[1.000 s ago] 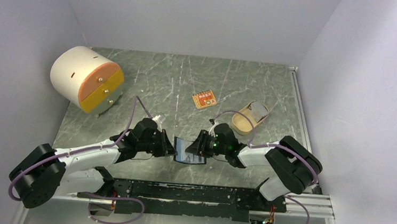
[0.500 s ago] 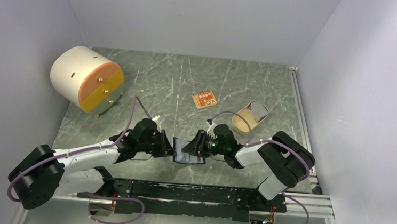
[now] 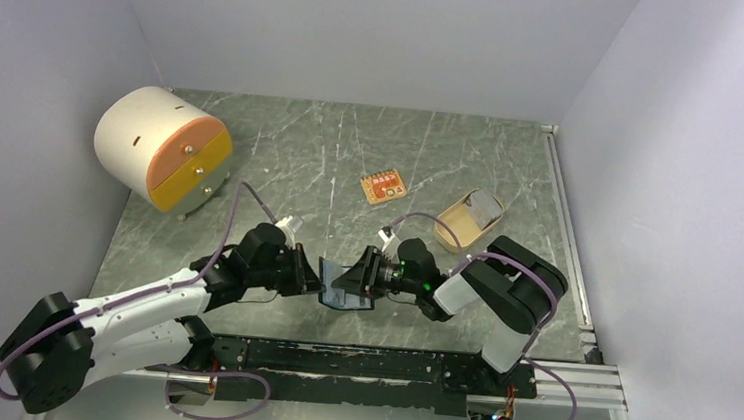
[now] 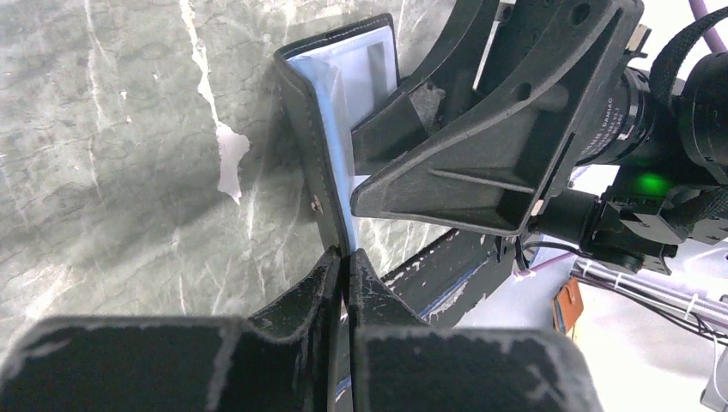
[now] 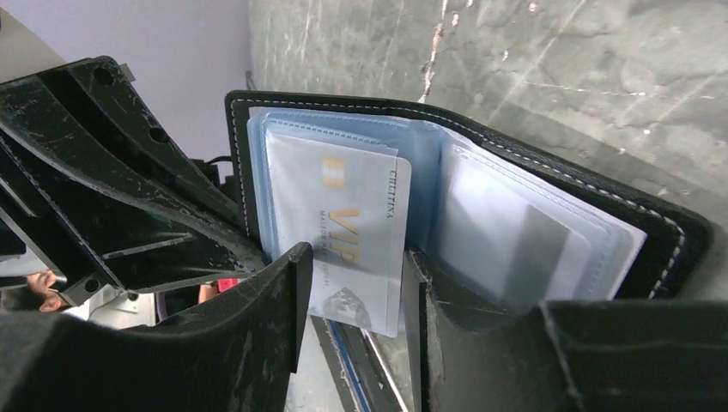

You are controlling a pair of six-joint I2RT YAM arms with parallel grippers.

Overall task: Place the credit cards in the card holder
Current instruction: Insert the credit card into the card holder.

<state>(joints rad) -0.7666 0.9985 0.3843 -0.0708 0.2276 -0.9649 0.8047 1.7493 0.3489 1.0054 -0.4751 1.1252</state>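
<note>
The card holder (image 3: 340,290), a black wallet with bluish clear pockets, stands open on its edge between the two arms near the table's front. My left gripper (image 3: 320,279) is shut on its lower cover edge; in the left wrist view the card holder (image 4: 319,146) rises from the left gripper (image 4: 346,256). A pale credit card (image 5: 343,197) with gold VIP lettering sits partly inside the left pocket of the card holder (image 5: 549,215), its lower end sticking out. My right gripper (image 5: 356,255) is part open around that card's lower end. In the top view the right gripper (image 3: 355,277) hides the card.
A tan oval tray (image 3: 454,235) with something grey in it lies at the back right. An orange board (image 3: 383,187) lies mid-table. A white drum with orange and yellow drawers (image 3: 157,148) stands at the back left. A black rail (image 3: 366,365) runs along the near edge.
Both grippers and the card holder have shifted slightly left. The right arm's elbow has swung in towards the centre. Neither grip has changed.
</note>
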